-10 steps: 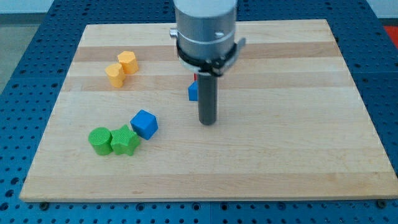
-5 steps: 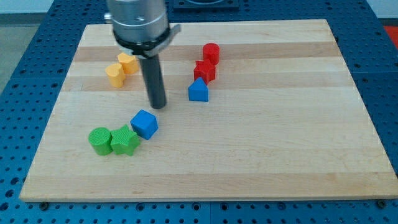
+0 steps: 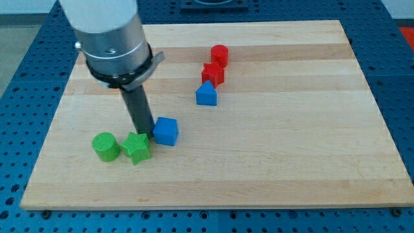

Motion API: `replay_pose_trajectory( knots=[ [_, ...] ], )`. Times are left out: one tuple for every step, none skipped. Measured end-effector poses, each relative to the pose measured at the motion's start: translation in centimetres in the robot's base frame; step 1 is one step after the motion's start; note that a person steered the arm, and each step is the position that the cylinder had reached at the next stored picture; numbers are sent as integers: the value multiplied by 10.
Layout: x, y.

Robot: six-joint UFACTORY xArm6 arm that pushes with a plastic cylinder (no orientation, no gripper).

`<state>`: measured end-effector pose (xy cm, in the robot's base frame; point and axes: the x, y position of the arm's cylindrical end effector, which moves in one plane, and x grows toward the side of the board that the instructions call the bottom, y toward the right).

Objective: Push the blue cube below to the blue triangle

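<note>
**Tip against the blue cube on the board**

A pale wooden board (image 3: 291,162) lies on a blue perforated table (image 3: 401,97). My tip (image 3: 143,134) stands near the board's lower left, touching the left side of the blue cube (image 3: 166,131) and just above the green star (image 3: 136,147). The rod is a plain tool with no jaws, so it clamps nothing. A green cylinder (image 3: 105,145) sits just left of the star. The blue triangle (image 3: 206,94) lies well apart from the cube, toward the view's upper right. Touching the triangle's top is a red block (image 3: 213,73), its shape unclear, and a red cylinder (image 3: 219,54) sits just above that. The arm's grey body hides the board's upper left.
</note>
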<state>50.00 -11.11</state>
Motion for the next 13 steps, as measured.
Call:
replay_pose_trajectory(
  knots=[
    [0, 33],
    [9, 45],
    [48, 41],
    [81, 71],
    [60, 86],
    [35, 87],
    [17, 87],
    [3, 87],
    [6, 78],
    [37, 72],
    [42, 64],
    [39, 44],
    [31, 21]
  ],
)
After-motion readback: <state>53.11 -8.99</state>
